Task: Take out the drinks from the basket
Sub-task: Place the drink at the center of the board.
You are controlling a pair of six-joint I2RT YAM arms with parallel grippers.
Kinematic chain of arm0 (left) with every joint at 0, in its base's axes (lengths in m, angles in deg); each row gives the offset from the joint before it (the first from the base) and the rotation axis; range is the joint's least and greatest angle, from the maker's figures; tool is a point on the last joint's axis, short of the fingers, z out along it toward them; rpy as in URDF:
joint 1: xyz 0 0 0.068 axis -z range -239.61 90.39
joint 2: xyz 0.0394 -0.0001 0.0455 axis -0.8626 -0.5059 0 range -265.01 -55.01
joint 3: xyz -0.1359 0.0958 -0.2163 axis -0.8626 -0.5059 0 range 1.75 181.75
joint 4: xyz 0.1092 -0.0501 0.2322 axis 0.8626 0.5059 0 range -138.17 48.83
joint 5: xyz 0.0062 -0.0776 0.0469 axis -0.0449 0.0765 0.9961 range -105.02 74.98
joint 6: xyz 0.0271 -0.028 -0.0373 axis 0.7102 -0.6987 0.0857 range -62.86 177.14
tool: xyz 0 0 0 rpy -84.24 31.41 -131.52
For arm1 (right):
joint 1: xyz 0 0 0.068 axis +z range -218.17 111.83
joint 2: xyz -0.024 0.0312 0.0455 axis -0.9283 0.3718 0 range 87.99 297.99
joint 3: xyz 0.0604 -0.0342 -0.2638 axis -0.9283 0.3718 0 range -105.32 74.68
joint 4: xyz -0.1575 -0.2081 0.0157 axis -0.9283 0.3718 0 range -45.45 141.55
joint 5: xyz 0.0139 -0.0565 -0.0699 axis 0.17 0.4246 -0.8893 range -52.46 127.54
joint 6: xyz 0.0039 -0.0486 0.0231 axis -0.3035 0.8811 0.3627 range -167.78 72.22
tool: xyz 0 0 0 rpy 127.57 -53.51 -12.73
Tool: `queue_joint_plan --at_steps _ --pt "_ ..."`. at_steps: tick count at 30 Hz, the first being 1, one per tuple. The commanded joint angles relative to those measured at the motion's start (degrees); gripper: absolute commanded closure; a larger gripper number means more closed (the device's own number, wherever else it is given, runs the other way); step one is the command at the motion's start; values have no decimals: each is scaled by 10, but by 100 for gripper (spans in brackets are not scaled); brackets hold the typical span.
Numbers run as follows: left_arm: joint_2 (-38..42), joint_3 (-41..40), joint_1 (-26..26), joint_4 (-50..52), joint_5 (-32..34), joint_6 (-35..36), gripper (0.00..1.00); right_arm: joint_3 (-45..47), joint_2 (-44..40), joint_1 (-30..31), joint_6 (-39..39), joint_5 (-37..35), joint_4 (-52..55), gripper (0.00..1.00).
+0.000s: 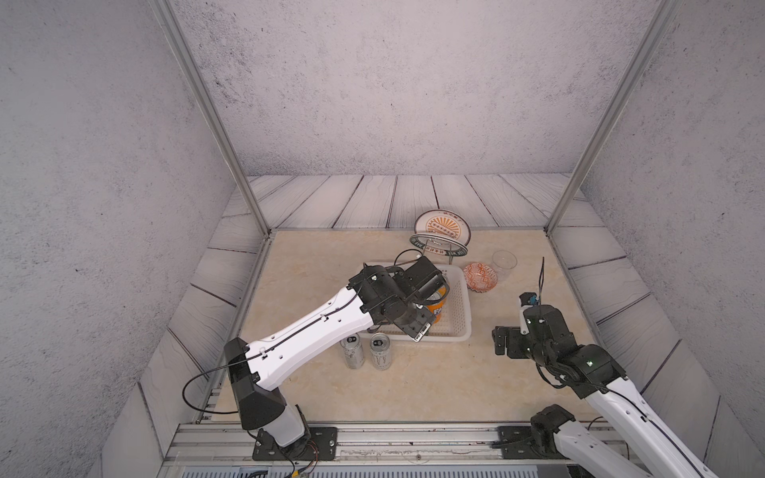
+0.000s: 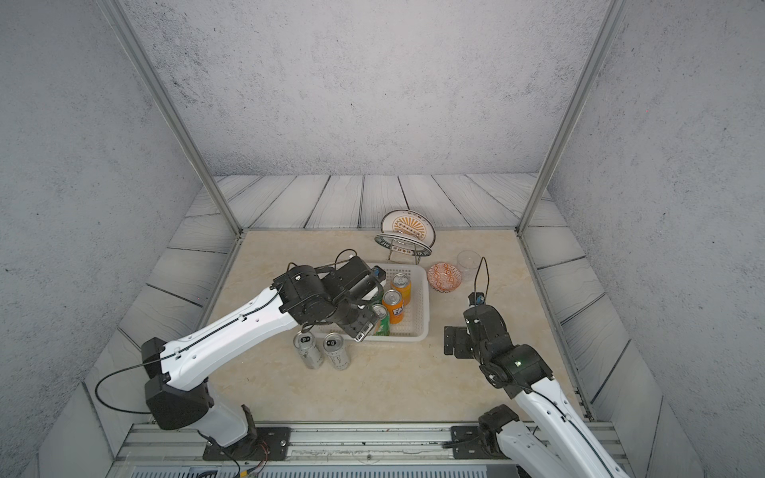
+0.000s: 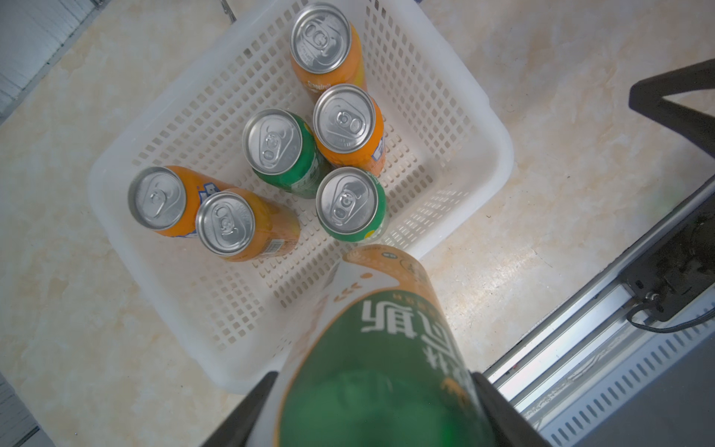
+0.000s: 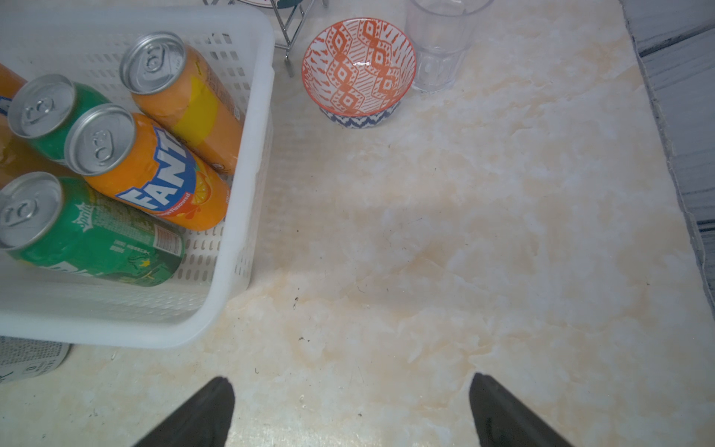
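Observation:
The white basket [image 3: 499, 154] [image 2: 423, 298] sits mid-table and holds several upright drinks: orange cans [image 3: 344, 124] [image 4: 154, 174] and two green cans [image 3: 278, 147] [image 4: 89, 232]. My left gripper [image 3: 373, 387] [image 2: 366, 325] is shut on a green can with a gold band [image 3: 371, 340], which hangs over the basket's near corner. Two slim silver cans [image 1: 352, 351] [image 1: 380, 351] stand on the table just in front of the basket. My right gripper [image 4: 352, 387] [image 1: 501, 341] stands open over bare table to the right of the basket, with nothing between its fingers.
A red-patterned bowl [image 1: 480, 276] and a clear glass cup [image 1: 504, 261] stand right of the basket's far end. Plates on a wire rack [image 1: 441, 236] stand behind it. A metal rail [image 1: 414, 438] runs along the table's front edge.

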Motion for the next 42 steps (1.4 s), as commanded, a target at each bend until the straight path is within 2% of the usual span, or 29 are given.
queue_joint_plan --at_steps 1,17,42 --pt "0 -5 13 -22 -3 -10 37 5 -11 -1 3 -8 -4 0" --pt "-9 -93 47 -52 -40 -53 37 5 -12 -1 1 -11 -3 0" --pt "-36 -178 46 -118 -6 -87 37 5 -10 -1 1 -14 -3 1"
